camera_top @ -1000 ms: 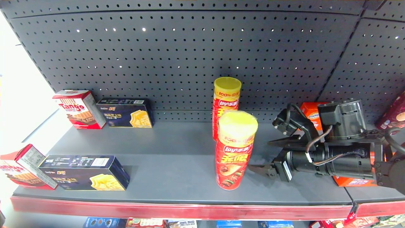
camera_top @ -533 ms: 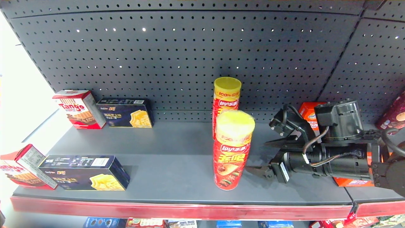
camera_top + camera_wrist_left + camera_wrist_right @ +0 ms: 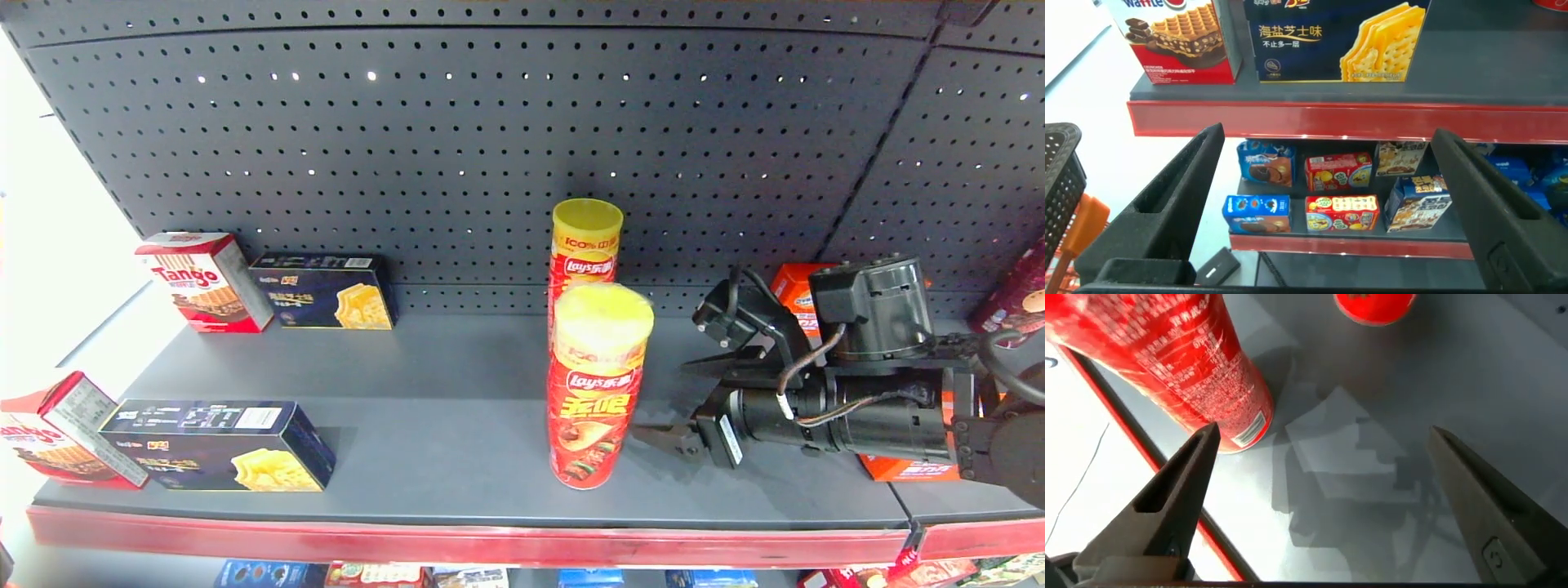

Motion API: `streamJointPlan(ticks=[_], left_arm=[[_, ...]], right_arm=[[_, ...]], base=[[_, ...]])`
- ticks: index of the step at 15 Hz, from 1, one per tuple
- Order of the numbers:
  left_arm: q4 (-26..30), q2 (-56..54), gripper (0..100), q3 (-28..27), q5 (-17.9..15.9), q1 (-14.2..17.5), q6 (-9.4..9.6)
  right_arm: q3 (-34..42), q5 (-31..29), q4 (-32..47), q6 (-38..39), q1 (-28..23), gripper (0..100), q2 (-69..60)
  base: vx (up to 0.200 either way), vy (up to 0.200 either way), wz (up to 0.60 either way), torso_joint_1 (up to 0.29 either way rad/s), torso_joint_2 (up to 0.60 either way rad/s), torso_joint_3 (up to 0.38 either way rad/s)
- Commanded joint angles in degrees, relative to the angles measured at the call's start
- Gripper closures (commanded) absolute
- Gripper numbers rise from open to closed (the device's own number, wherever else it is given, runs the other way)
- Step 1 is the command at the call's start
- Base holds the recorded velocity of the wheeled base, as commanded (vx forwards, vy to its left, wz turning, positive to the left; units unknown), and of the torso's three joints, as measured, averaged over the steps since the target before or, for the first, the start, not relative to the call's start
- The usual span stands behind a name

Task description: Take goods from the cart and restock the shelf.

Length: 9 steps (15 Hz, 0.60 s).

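Logo print on front chip can [image 3: 600,392], wafer box [image 3: 204,282], cracker box [image 3: 216,445].

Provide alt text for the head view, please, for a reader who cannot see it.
The right gripper is open beside a tall red chip can with a yellow lid, standing upright near the front of a dark shelf. A second matching can stands behind it, and snack boxes sit at the shelf's left end.

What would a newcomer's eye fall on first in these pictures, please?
Two tall red chip cans with yellow lids stand mid-shelf: the front can near the front edge of the grey shelf, the rear can right behind it. The open right gripper sits just right of the front can. At the front left corner lie a dark blue cracker box and a red wafer box.
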Motion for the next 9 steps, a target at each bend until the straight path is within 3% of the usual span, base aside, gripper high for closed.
streamJointPlan(ticks=[1, 4, 9], left_arm=[[0.0, 0.1, 0, 0.0, 0.1, 0.0, 0.0], [0.0, 0.1, 0, 0.0, 0.0, 0.0, 0.0], [0.0, 0.1, 0, 0.0, 0.0, 0.0, 0.09]], right_arm=[[0.3, -0.1, -0.2, 0.1, -0.5, 0, -0.5], [2.3, -0.3, -0.5, 0.4, -5.8, 0, -7.1], [14.3, -0.1, -0.1, 1.1, -23.6, 0, -31.7]], base=[[0.0, 0.0, 0.0, 0.0, 0.0, 0.0], [0.0, 0.0, 0.0, 0.0, 0.0, 0.0], [0.0, 0.0, 0.0, 0.0, 0.0, 0.0]])
